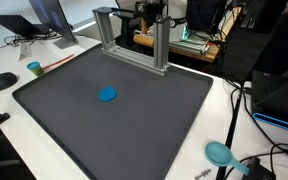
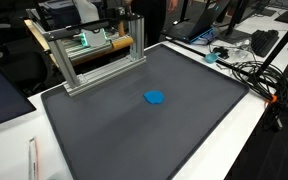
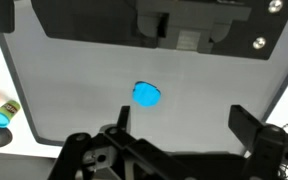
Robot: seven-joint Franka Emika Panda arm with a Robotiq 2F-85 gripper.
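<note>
My gripper [image 3: 182, 122] was matte black all over in the wrist view: two angular fingers [image 3: 249, 125] on jointed linkage bars, w/ rounded pivot pts lower down. Hard, blocky edges, plain dark surfaces throughout.

Blue object [image 1: 107, 95] on grey mat [image 1: 164, 120]

Hand [image 3: 179, 115] high up, facing downward, fingers [image 3: 250, 122] spread wide apart
</note>
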